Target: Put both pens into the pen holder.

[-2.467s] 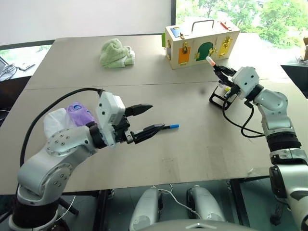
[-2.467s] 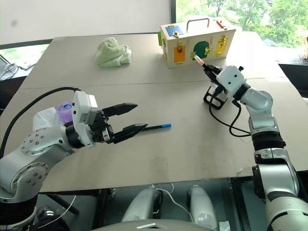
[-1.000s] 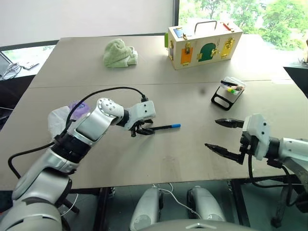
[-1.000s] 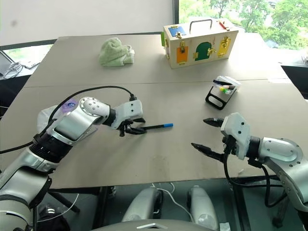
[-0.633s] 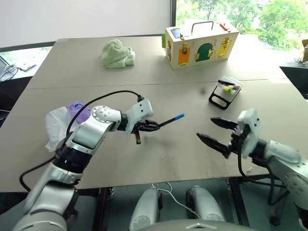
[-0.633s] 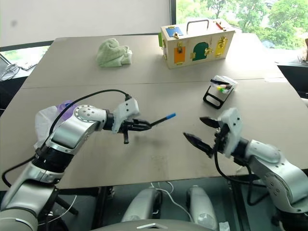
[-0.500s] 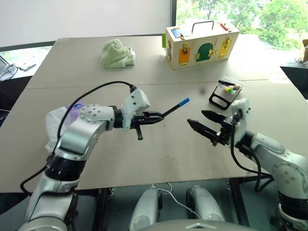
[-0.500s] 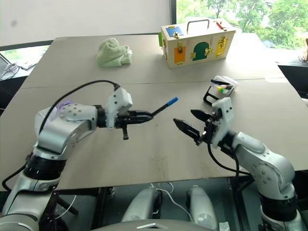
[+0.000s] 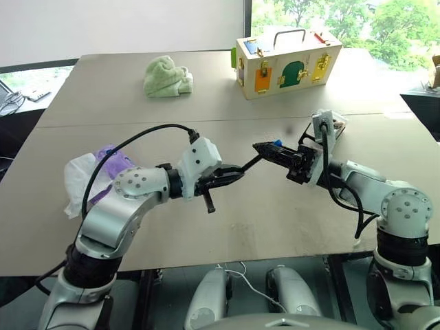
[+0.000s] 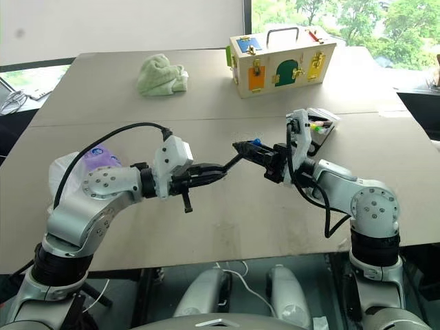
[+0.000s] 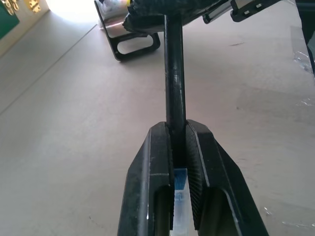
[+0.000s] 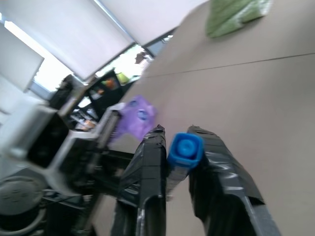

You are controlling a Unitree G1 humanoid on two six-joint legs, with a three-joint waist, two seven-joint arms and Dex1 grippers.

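Pen: blue-capped pen (image 10: 237, 159) is now lifted clear of the table (image 9: 206, 103), held mid-air over its near half; a few seconds ago it lay flat
Change: right gripper (image 9: 275, 150), spread wide half a second ago, has clamped onto the capped end; left gripper (image 9: 230, 177) still pinches the barrel
Meaning: handover under way; left release appears next
Pen holder: pen holder (image 10: 317, 128) stands toward the table's right edge, pens already inside it
Pose: both arms reach inward, grippers roughly level, tips facing
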